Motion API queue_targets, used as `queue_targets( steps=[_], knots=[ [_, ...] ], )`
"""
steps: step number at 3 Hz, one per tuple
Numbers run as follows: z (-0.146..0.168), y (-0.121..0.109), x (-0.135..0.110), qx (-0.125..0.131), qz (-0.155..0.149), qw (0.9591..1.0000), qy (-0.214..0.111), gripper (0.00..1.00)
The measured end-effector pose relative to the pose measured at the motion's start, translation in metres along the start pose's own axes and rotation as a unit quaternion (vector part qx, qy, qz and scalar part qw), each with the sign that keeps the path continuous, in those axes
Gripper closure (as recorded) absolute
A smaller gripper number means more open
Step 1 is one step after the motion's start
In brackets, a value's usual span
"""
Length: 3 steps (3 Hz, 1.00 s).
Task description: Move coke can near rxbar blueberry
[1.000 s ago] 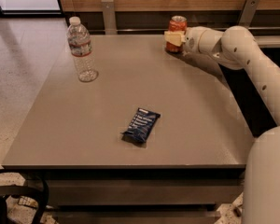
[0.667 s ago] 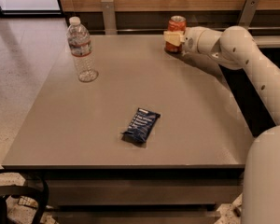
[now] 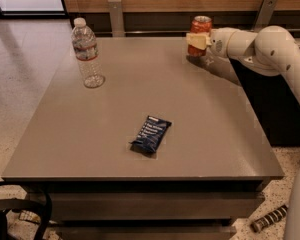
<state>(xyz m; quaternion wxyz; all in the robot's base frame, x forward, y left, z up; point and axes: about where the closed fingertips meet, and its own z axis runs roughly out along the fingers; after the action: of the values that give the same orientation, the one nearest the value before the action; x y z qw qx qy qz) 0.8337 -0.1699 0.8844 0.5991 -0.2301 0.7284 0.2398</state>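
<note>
There is one coke can (image 3: 201, 25). There is one rxbar blueberry (image 3: 151, 134). There is one water bottle (image 3: 86, 54). There is one table (image 3: 215, 134). There is one gripper (image 3: 196, 40), at the table's far right side, holding the can.

Red coke can (image 3: 202, 26) is upright at upper right, clasped by the gripper (image 3: 199, 41); navy rxbar blueberry (image 3: 151, 134) lies flat, lower centre.

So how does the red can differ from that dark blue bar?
The coke can is red, round and upright; the rxbar blueberry is navy, flat and lying down. The can is held just above the far edge of the grey table by the gripper; the bar lies untouched near the front middle. Only the bar is on that table.
</note>
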Motion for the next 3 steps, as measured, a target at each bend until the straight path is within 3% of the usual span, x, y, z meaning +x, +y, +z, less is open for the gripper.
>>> queue_targets(
  steps=[1,3],
  knots=[
    [-0.041,0.005,-0.006,0.008,-0.006,0.9999,-0.013,1.00],
    [-0.118,0.039,0.001,-0.015,-0.036,0.9992,-0.008,1.00]
  ],
)
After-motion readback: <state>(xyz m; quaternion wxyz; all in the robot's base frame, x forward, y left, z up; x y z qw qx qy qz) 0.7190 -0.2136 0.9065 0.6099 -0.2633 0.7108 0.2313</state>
